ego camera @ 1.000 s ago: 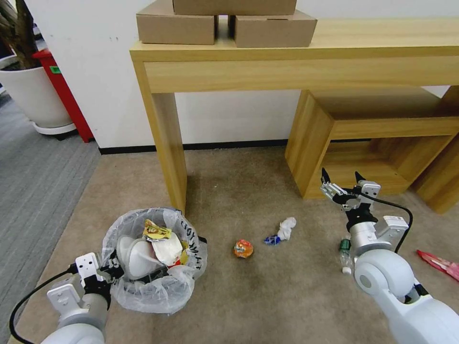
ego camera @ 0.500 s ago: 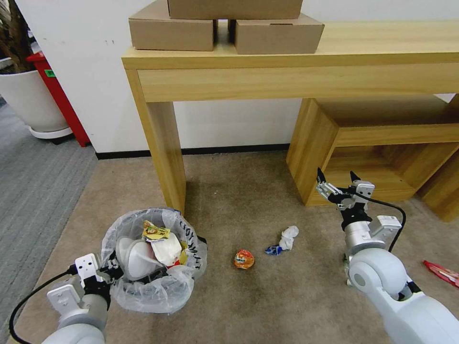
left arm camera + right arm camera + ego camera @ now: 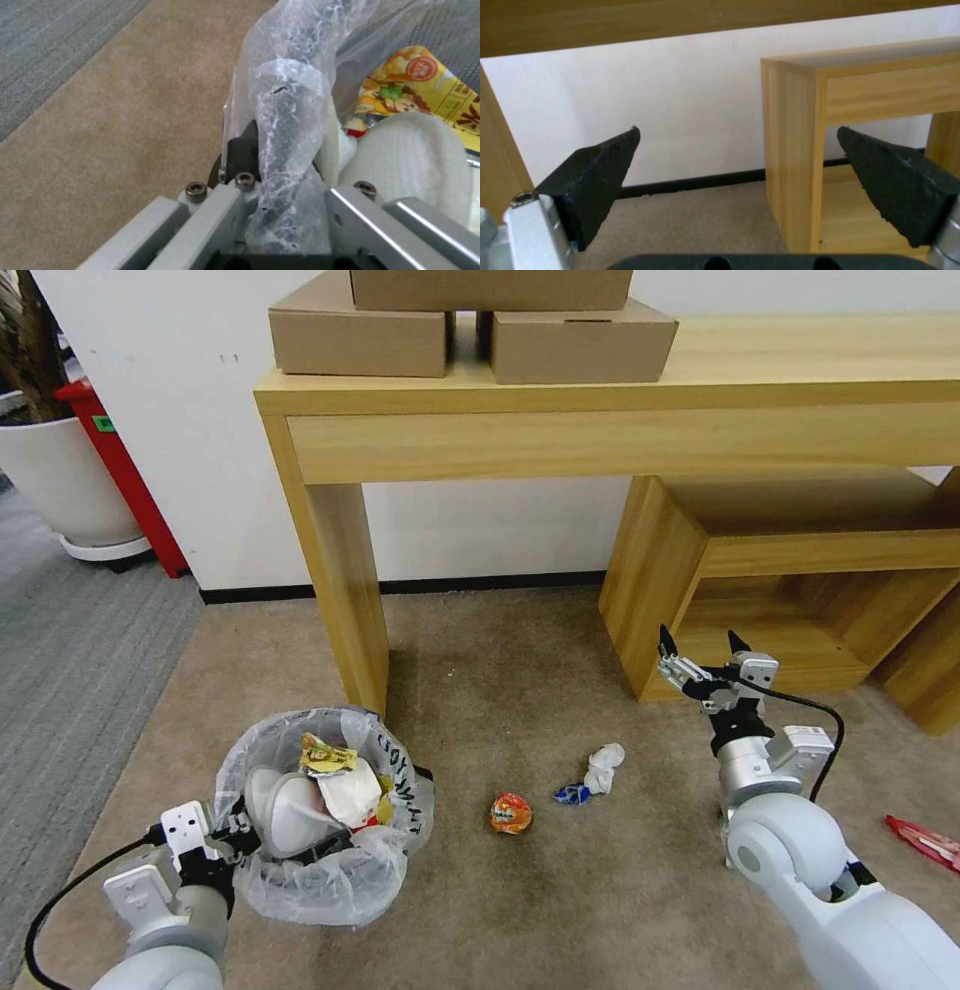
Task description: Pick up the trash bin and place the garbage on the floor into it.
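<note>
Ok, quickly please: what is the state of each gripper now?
Left gripper: shut on the trash bin, pinching its bag-lined rim.
Right gripper: open, holding nothing, raised above the floor.

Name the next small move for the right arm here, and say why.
Probably lower the right pincer toward the white tissue. Its jaws are open and empty, raised above the floor, and the tissue lies nearest. The left pincer already grips the trash bin rim.
</note>
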Available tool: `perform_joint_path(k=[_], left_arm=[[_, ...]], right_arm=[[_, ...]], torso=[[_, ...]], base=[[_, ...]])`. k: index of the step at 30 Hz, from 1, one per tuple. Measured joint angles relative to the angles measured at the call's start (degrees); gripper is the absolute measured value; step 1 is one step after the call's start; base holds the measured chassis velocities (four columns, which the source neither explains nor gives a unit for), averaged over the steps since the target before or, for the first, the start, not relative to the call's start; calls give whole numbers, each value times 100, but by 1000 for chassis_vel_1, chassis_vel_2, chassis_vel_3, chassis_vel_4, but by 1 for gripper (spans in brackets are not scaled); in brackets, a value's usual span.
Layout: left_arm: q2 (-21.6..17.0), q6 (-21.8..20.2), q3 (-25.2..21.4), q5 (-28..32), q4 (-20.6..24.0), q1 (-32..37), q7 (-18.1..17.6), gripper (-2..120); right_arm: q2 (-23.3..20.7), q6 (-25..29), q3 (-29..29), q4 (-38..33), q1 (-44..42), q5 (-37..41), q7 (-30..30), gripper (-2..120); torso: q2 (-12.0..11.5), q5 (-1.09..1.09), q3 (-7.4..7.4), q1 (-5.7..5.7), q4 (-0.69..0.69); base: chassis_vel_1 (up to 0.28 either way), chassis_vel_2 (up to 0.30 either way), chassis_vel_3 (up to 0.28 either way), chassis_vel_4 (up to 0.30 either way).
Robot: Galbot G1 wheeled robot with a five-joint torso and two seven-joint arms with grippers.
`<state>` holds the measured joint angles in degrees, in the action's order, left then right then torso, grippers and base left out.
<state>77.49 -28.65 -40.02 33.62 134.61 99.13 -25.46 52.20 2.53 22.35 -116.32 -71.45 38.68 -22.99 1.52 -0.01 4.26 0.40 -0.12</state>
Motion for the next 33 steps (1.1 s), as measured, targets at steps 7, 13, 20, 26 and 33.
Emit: perform_joint_path(k=[7,13,20,26,33], left_arm=[[6,5,-12,0,-13,2,0,1],[6,7,-21,-1,-28,-7,-1,1],[27,11,3,-10,-71,-43,-2,1],[19,-31,55,32,-80,-39,-7,1],[-20,-90,71,134,-112,-84,-26,1]], right_arm=[[17,43,-74,62,58,-21,7,100],[18,-2,-93,63,70,-32,23,100],[17,80,-104,122,53,-98,64,100],[34,238,-231,211,63,-197,146,100],[37,246,-279,266,147,-192,148,100]], torso=[[0,1,0,0,-1],[0,1,-1,-2,-1],[0,1,-1,-1,-1],[0,1,-1,-1,-1],[0,1,-1,-1,-1]], base=[[0,0,0,0],[0,0,0,0],[0,0,0,0],[0,0,0,0],[0,0,0,0]])
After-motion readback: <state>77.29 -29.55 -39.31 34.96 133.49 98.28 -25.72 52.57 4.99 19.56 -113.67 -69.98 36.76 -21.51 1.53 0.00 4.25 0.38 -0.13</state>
